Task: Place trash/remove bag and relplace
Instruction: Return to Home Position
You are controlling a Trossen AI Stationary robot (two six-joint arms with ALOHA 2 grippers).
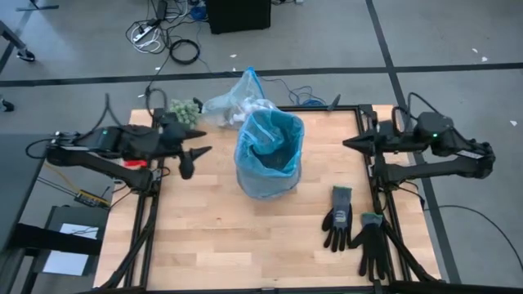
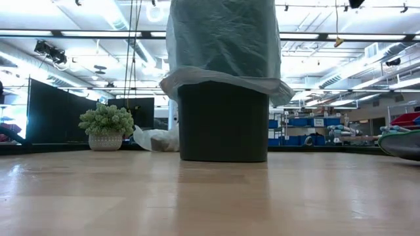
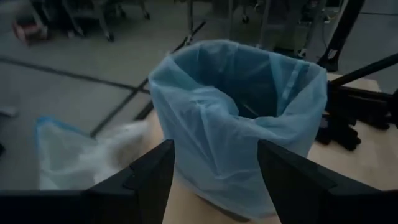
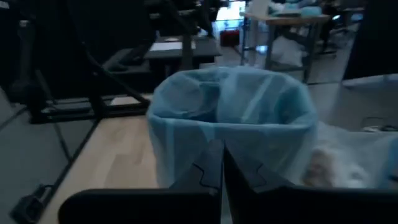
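Note:
A black bin (image 2: 223, 124) stands upright mid-table, lined with a light-blue translucent bag (image 1: 270, 151) whose top is folded down over the rim. Behind it, at the table's far edge, the grey-white bag (image 1: 231, 104) lies slumped on its side; something brownish shows through its wall (image 4: 323, 167), and I cannot make out the trash otherwise. My left gripper (image 1: 193, 160) hovers open to the left of the bin, clear of it, and points toward it (image 3: 214, 180). My right gripper (image 1: 347, 144) hangs shut to the right of the bin, level and pointing at it (image 4: 221, 180).
A green fuzzy clump in a white pot (image 1: 185, 110) stands at the far left corner. Two black gloves (image 1: 337, 216) (image 1: 373, 245) lie near the right front. Bare wood (image 1: 221, 237) stretches in front of the bin.

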